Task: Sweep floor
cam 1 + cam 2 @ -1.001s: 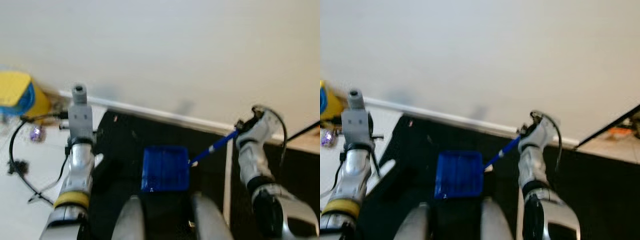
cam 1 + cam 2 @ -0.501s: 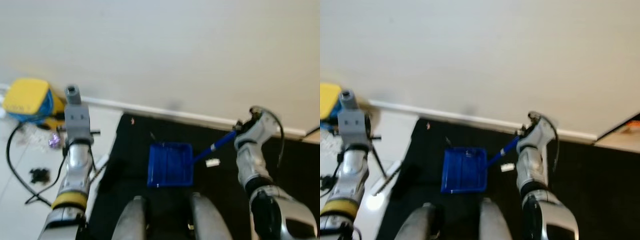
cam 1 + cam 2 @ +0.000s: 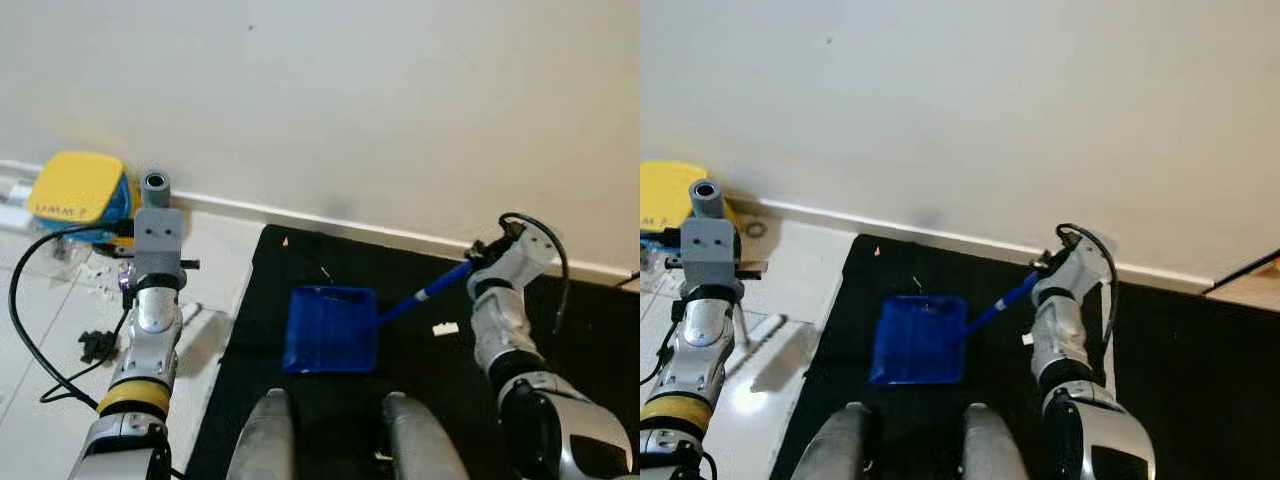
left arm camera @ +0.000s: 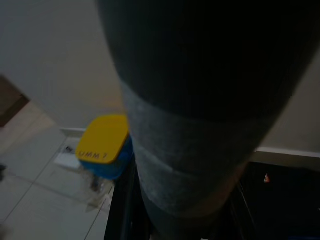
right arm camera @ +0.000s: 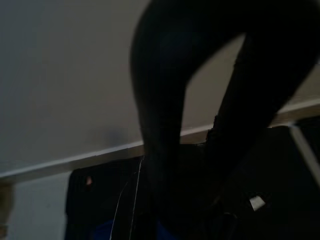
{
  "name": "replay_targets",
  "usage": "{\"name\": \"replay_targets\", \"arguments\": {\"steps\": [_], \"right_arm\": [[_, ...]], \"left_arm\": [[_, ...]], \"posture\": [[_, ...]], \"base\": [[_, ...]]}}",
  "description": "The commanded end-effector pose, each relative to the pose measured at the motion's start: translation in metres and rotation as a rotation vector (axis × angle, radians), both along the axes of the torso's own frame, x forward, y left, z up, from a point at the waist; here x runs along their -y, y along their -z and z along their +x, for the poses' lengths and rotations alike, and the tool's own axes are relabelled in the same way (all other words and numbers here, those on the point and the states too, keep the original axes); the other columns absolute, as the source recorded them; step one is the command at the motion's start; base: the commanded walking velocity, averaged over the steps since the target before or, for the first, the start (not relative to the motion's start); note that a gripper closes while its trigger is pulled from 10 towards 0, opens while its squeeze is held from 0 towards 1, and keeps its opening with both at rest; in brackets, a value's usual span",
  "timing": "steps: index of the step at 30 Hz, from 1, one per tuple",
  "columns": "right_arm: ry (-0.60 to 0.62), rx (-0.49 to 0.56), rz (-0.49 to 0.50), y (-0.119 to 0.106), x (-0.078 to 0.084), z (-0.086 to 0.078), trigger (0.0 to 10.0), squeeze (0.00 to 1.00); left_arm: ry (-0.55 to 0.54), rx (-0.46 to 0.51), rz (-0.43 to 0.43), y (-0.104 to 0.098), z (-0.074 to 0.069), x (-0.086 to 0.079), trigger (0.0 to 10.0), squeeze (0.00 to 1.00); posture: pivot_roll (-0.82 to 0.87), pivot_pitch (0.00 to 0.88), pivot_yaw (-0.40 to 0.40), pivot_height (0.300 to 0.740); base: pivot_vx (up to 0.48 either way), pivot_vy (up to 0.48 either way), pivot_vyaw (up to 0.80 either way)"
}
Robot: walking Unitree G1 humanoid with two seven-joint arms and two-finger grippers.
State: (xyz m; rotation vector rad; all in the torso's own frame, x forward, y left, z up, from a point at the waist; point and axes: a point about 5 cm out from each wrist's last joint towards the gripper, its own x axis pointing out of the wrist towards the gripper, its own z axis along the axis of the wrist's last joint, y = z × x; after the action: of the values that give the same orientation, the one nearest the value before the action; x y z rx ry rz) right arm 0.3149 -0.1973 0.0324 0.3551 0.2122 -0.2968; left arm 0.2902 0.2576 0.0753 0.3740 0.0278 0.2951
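Left eye view showed the right gripper clenched on the blue plastic dustpan, its tray flat on the black floor mat, probably to catch the white scrap nearby. Whether the left gripper grasped anything, I cannot tell.

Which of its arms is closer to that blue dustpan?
Right. The right gripper is at the end of the blue dustpan handle; the left gripper is off over the pale floor.

wall: plain cream, white skirting | floor: pale glossy tiles, left | black mat: against the skirting | yellow-blue box, black cable: left corner
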Motion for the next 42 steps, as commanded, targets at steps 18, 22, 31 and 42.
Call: {"name": "replay_targets", "arguments": {"steps": [18,22,31,42], "right_arm": [[-0.018,-0.019,-0.025,-0.0023,0.0043,0.0031,10.0,0.00],[-0.013,-0.020,-0.021,-0.0022,0.0053,0.0029,10.0,0.00],[0.003,-0.023,-0.017,-0.0008,0.0088,0.0010,10.0,0.00],[0.005,-0.014,-0.020,-0.0019,0.0088,0.0013,10.0,0.00]], "left_arm": [[-0.063,0.006,-0.033,0.0001,-0.0030,-0.0079,10.0,0.00],[-0.072,0.000,-0.045,0.0012,-0.0028,-0.0085,10.0,0.00],[-0.055,0.000,-0.042,0.0009,-0.0021,-0.0066,10.0,0.00],[-0.042,0.001,-0.032,-0.0002,-0.0024,-0.0061,10.0,0.00]], "posture": [[0.10,0.117,-0.021,0.740],[0.10,0.117,-0.021,0.740],[0.10,0.116,-0.017,0.740],[0.10,0.105,-0.017,0.740]], "base": [[0.000,0.000,0.00],[0.000,0.120,0.00],[0.000,0.465,0.00],[0.000,0.031,0.00]]}}
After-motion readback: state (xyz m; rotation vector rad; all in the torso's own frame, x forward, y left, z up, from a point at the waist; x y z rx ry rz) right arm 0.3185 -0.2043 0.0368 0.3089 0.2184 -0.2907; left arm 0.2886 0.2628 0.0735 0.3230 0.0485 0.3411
